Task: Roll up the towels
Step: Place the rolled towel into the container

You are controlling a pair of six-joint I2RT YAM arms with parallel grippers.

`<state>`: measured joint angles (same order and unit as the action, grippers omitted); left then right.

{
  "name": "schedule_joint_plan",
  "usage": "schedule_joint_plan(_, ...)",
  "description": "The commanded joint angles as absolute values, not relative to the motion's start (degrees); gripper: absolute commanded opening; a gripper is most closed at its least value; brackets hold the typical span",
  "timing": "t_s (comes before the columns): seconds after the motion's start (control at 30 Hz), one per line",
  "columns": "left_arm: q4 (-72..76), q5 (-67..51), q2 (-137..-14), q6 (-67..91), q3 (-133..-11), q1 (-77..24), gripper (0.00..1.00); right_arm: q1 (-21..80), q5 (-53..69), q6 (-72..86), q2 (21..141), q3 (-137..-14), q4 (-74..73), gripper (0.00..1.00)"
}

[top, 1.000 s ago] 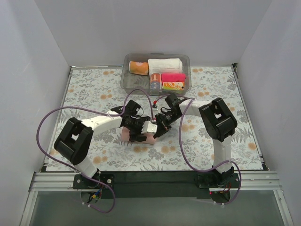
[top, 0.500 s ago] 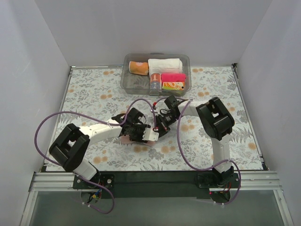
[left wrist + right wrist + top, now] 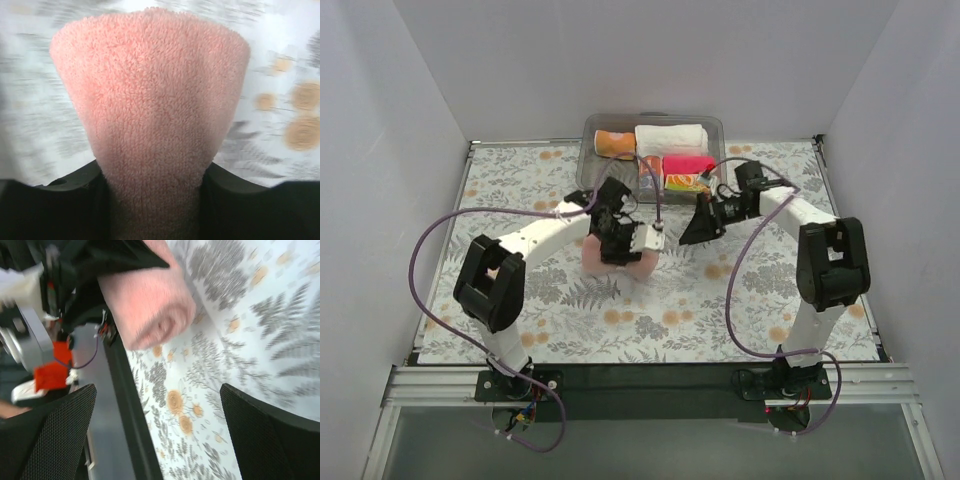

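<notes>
Honestly, left pincer clamps the rolled towel alone while right pincer hangs spread and empty, so I'd guess it could unwind or slip out.

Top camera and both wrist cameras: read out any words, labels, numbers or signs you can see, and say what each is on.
No text can be read in any view.
Print on the orange and yellow packet in the clear bin: too small to read.
The salmon-pink towel: no tag or lettering shows.
The red part in the right wrist view: blurred, nothing legible.
</notes>
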<state>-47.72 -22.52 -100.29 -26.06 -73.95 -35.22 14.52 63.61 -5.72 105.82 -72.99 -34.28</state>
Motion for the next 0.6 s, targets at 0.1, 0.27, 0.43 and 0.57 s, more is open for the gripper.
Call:
schedule_joint_plan(0.1,-51.8,-26.0,-110.4,-28.3,-102.0,-28.9,0.00,6.4,63.5,-10.0,98.8,-76.5,-40.1,0.98)
schedule_joint_plan(0.27,-42.8,-21.6,-118.9,-27.0,-114.8,-25.3,0.00,5.7,63.8,-10.8,96.8,-73.6,-40.2,0.98)
schedule_joint_plan(0.43,-29.0,-11.4,-124.4,-33.2,-115.4,-24.5,0.00,5.8,63.2,-11.3,96.1,-72.8,-40.3,0.98)
schedule_joint_plan(0.57,-24.7,-6.4,-128.7,-42.1,-115.1,-23.7,0.00,5.6,63.3,-11.1,96.1,-72.8,-40.1,0.98)
